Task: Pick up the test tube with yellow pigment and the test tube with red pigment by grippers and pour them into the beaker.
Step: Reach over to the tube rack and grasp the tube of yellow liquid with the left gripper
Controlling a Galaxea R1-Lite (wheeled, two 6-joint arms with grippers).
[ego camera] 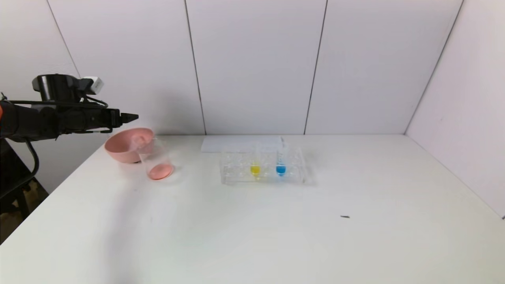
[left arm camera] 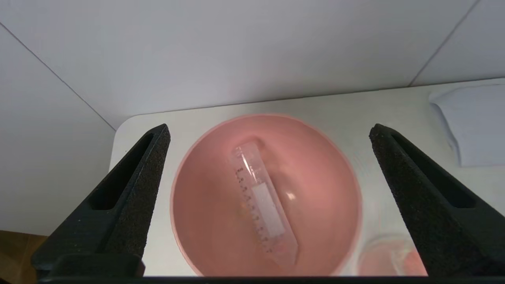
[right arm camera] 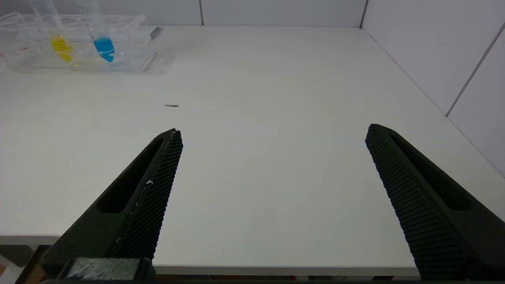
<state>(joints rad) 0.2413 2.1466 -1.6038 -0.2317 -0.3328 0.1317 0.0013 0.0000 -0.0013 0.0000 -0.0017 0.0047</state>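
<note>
The test tube with yellow pigment (ego camera: 255, 167) stands upright in a clear rack (ego camera: 236, 167) at mid-table; it also shows in the right wrist view (right arm camera: 60, 42). The beaker (ego camera: 158, 163) holds orange-red liquid and stands beside a pink bowl (ego camera: 122, 148). A clear graduated tube (left arm camera: 260, 207), holding only faint traces of colour, lies in the bowl (left arm camera: 175, 205). My left gripper (ego camera: 133, 116) hangs open and empty above the bowl (left arm camera: 270, 130). My right gripper (right arm camera: 274, 130) is open and empty over the table's near edge, out of the head view.
A blue-liquid tube (ego camera: 281, 167) stands in the rack right of the yellow one. A white sheet (ego camera: 236, 144) lies behind the rack. A small dark speck (ego camera: 345, 216) lies on the table. White walls close in the back and right side.
</note>
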